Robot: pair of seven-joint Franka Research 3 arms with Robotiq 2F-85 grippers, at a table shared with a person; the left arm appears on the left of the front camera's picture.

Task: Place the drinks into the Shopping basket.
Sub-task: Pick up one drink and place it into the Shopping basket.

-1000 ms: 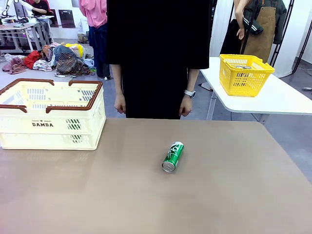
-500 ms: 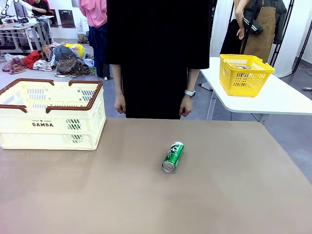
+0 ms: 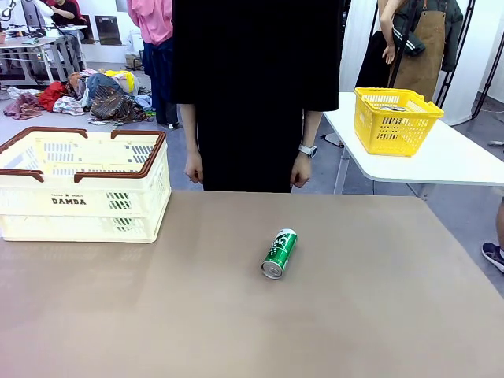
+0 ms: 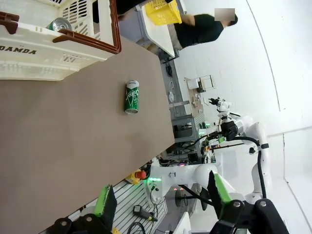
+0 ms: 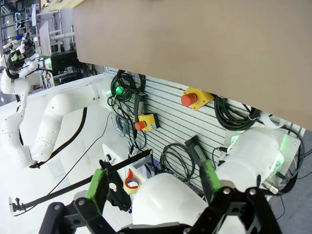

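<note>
- Brown tabletop (image 3: 236, 331) spans the front view; bg is an open workroom w/ a clothes pile (image 3: 94, 98) on the floor beyond the Shopping basket.
- Shopping basket (image 3: 83, 197): cream, slotted, brown rim + handles, "DAMDA" on its side. Stands upright on the table's far part, on the robot's left.
- green can (image 3: 279, 253): lies on its side on the bare tabletop, right of the basket and nearer the robot than it, well apart. Silver top faces the robot's side.
- second can (image 4: 61, 24): in the left wrist view, a silver top + a bit of green show inside the basket, by one wall.
- person (image 3: 252, 87): in black, stands at the table's far edge, right of the basket, arms hanging. The hand w/ watch (image 3: 300, 169) and the other hand (image 3: 194, 168) are both off the table.
- yellow basket (image 3: 394, 120): on a white side table (image 3: 449, 161), far right of the Shopping basket, beyond the main table.
- left gripper (image 4: 160, 191): fingers spread wide, nothing btwn the green pads. Sits off the table's near edge, well away from the basket + the green can.
- right gripper (image 5: 154, 178): also wide open, empty. Faces the robot's base rack w/ cables + red stop buttons (image 5: 189, 99), below the table's edge.
</note>
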